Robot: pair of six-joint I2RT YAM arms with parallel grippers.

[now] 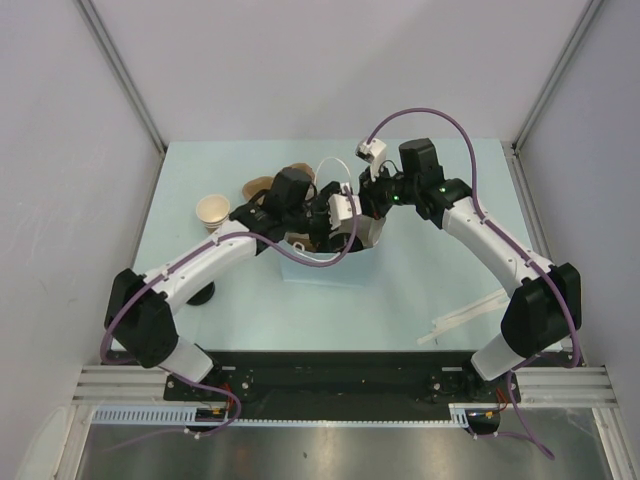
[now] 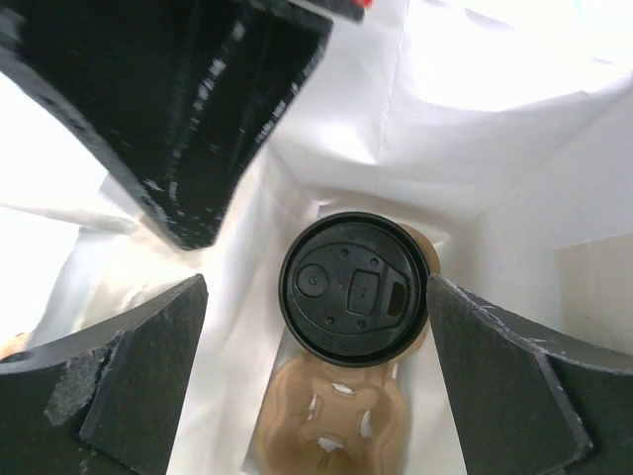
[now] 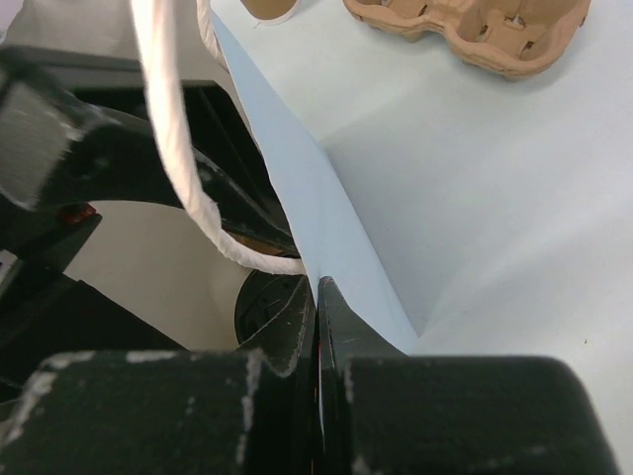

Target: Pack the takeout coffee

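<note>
1. At the far left of the counter (image 1: 420, 290) stands a lidless tan cup (image 1: 212, 210), right beside the left arm.
2. The left arm (image 1: 215, 255) reaches forward and inward, its wrist tipped down over the mouth of the blue paper bag (image 3: 341, 213). The left jaws are spread wide and hold nothing.
3. The takeout coffee (image 2: 354, 289) stands upright deep inside the bag, at one end of a brown pulp carrier (image 2: 331, 421). It sits below and between the left jaws, closer to the finger (image 2: 504, 386) on that view's right.
4. The right arm (image 1: 490, 240) arcs in from the right. The right jaws are pinched tight on the bag's rim, beside its white rope handle (image 3: 178, 148).
</note>
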